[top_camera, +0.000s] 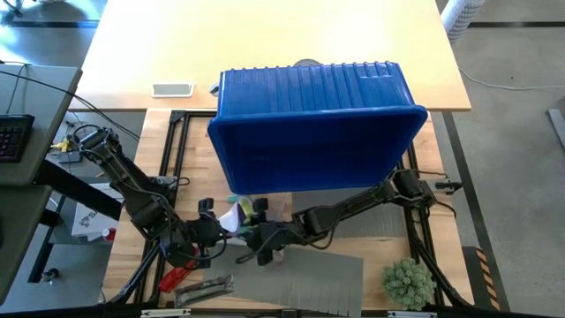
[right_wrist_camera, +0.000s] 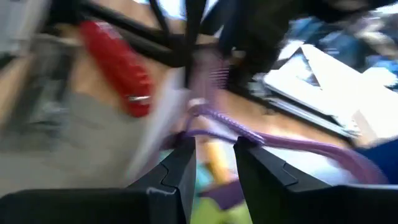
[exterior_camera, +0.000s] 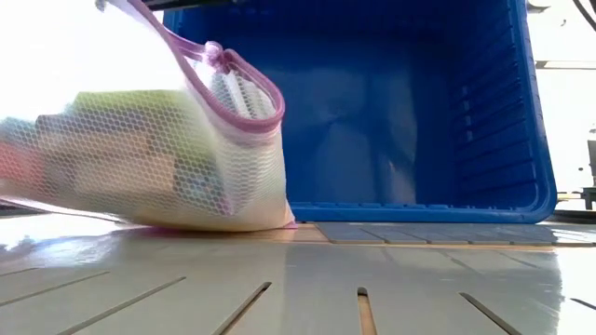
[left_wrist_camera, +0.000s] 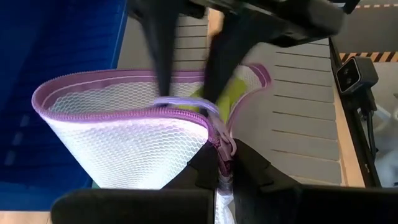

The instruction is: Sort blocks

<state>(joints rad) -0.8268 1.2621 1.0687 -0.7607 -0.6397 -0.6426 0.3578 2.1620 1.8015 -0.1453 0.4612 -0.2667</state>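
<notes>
On a slatted grey surface (exterior_camera: 279,288) before a blue bin (top_camera: 318,124), 2 pincers work a mesh bag (exterior_camera: 158,158) of blocks (exterior_camera: 121,163). The left pincer (left_wrist_camera: 225,163) pinches its zipper end — the right pincer (right_wrist_camera: 214,155), slightly spread, straddles the purple edge; best to pull apart gently.

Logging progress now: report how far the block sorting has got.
Nothing looks sorted yet: the coloured rectangular blocks sit inside the white mesh pouch with purple zipper trim. In hand: the left gripper is shut on the pouch's zipper edge, and the right gripper straddles the purple trim opposite, at the pouch mouth. Left: emptying the pouch and all sorting. The big blue plastic bin waits behind.
</notes>
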